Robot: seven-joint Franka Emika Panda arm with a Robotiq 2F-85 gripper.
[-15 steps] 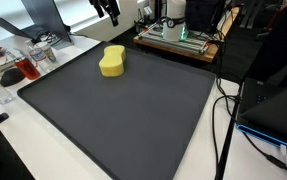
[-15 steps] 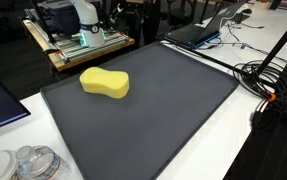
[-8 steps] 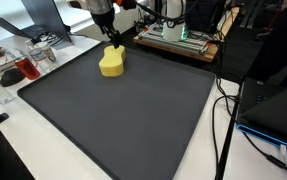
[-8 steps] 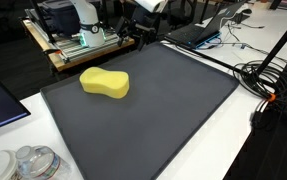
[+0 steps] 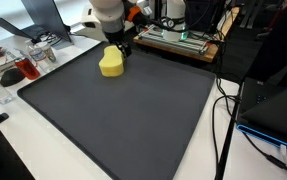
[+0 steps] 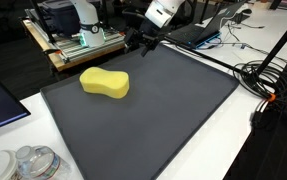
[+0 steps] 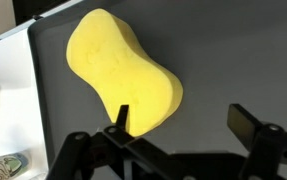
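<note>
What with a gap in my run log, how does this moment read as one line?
gripper: open, empty | nearest: yellow peanut-shaped foam sponge, not touched | under: dark grey flat mat

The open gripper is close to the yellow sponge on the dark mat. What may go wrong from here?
1. In the wrist view the sponge sits off-centre under the open gripper. One finger overlaps its edge, so descending may press or push it instead of straddling it.
2. The sponge lies near the far edge of the mat; a nudge might slide it off.
</note>
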